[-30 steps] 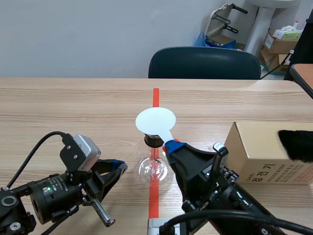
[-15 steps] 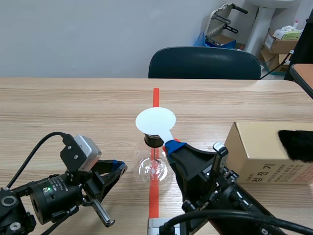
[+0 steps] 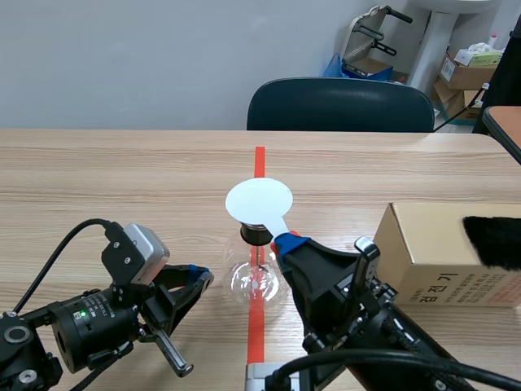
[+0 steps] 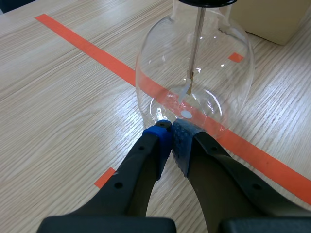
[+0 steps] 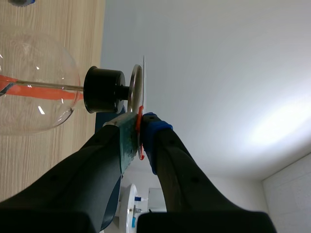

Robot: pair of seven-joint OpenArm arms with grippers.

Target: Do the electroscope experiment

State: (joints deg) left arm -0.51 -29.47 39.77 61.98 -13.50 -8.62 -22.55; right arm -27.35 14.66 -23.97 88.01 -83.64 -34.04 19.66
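The electroscope, a round glass flask (image 3: 256, 281) with a black stopper (image 3: 255, 235), stands on the orange-red tape line. A white disc paddle (image 3: 259, 200) lies flat over its top, and my right gripper (image 3: 285, 240) is shut on the paddle's handle. In the right wrist view the paddle (image 5: 144, 73) shows edge-on against the metal plate above the stopper (image 5: 102, 90), pinched in the right gripper (image 5: 140, 126). My left gripper (image 3: 203, 278) is shut on nothing, low on the table just left of the flask. In the left wrist view its tips (image 4: 170, 136) nearly touch the flask (image 4: 194, 73), whose rod and foil leaf (image 4: 187, 90) hang inside.
A cardboard box (image 3: 444, 252) stands at the right with a black furry cloth (image 3: 492, 240) on top of it. A dark chair (image 3: 340, 104) is behind the table's far edge. Bare wood lies to the left and beyond the flask.
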